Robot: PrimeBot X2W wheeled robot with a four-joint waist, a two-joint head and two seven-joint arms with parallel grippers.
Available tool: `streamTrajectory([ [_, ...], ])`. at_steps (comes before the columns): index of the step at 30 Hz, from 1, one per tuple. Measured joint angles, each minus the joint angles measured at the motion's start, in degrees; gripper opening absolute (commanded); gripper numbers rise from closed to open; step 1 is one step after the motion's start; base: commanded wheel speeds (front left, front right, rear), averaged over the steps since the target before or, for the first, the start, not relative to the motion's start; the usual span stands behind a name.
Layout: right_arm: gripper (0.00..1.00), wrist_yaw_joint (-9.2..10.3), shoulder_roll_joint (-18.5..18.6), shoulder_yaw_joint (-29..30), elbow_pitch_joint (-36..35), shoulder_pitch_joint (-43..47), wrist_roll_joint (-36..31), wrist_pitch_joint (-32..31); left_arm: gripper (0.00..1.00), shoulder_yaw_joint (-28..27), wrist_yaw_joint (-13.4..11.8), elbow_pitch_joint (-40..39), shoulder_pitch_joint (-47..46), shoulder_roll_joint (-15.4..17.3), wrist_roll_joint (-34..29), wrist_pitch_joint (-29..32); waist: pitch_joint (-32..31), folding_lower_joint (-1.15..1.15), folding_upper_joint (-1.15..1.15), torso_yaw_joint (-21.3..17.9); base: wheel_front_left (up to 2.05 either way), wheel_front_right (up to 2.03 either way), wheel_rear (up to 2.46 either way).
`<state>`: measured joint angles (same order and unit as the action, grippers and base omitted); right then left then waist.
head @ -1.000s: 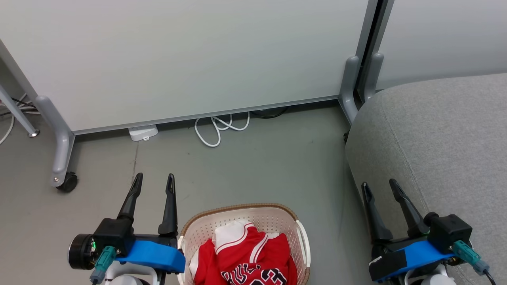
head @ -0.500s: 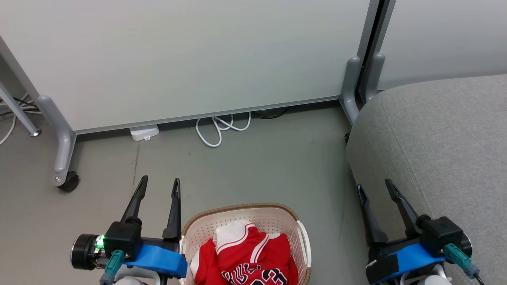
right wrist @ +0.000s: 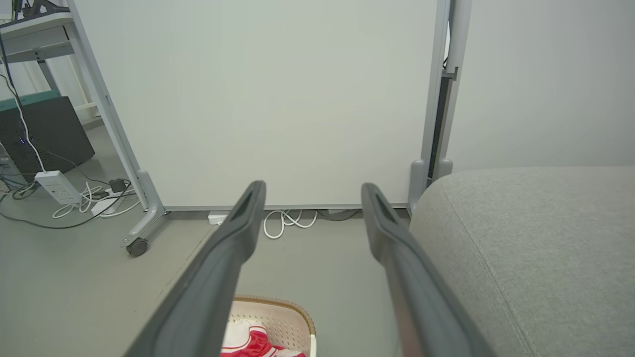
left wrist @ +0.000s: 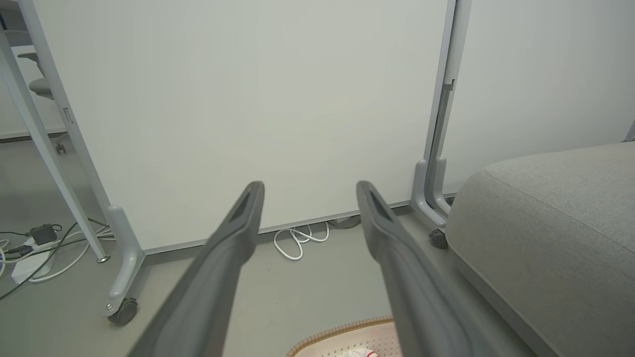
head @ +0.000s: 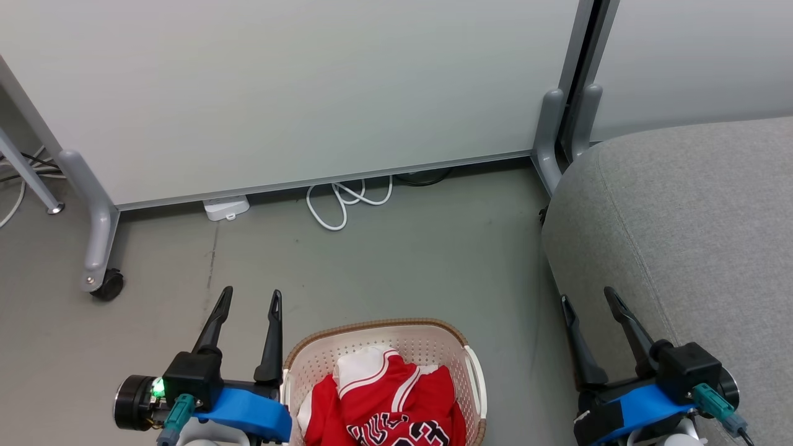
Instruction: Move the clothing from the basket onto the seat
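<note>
Red clothing (head: 387, 402) with white trim and black-and-white lettering lies heaped in the cream perforated basket (head: 384, 331) on the floor at the bottom centre; a corner of it shows as clothing (right wrist: 258, 343) in the basket (right wrist: 285, 310) in the right wrist view. My left gripper (head: 251, 297) hovers open just left of the basket, nothing between its fingers. Right of the basket, my right gripper (head: 585, 297) is open and empty beside the rounded edge of the grey seat (head: 694, 217). The left wrist view catches the basket rim (left wrist: 337, 333) and the seat (left wrist: 550, 218).
A white partition panel (head: 297, 87) on grey wheeled legs (head: 99, 248) stands behind the basket. A white cable coil (head: 344, 201) and a power adapter (head: 224, 207) lie at its foot. More cables and a power strip (right wrist: 59, 186) lie to the far left.
Both grippers drew back slightly toward the bottom of the head view, the left one shifting a little right toward the basket. Both stayed open. Clothing and basket did not move.
</note>
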<state>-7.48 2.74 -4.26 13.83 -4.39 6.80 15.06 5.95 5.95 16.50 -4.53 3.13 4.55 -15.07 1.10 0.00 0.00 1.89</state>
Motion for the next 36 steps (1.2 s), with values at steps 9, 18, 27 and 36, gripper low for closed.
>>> streamTrajectory([
  [9, 1.00, 0.00, 0.0, 0.0, 0.5, 0.0, 0.4, 0.0, 1.00, -0.2, 0.3, 0.2, 0.0, -0.1, -0.1, 0.0, 0.1, 0.00, 0.00, 0.1, 0.00, 0.00, 0.00],
  [18, 1.00, 0.00, 0.0, 0.0, 0.3, -0.3, 0.4, 0.0, 1.00, 0.1, 0.6, 0.7, -0.7, -0.1, -0.3, 0.0, 1.2, 0.00, 0.00, -0.3, 0.00, 0.00, 0.00],
  [27, 1.00, -0.01, 0.0, -0.4, -1.6, -3.5, 0.3, 0.0, 1.00, 3.5, 1.2, 4.3, -7.7, 1.0, -1.1, 0.0, 5.3, 0.00, 0.00, -2.7, 0.00, 0.00, 0.00],
  [36, 1.00, -0.01, 0.0, -0.8, -4.4, -9.6, 0.2, 0.1, 1.00, 13.3, 1.5, 14.4, -19.6, 5.7, 0.0, 0.0, 14.0, 0.00, 0.00, -6.8, 0.00, 0.00, 0.00],
])
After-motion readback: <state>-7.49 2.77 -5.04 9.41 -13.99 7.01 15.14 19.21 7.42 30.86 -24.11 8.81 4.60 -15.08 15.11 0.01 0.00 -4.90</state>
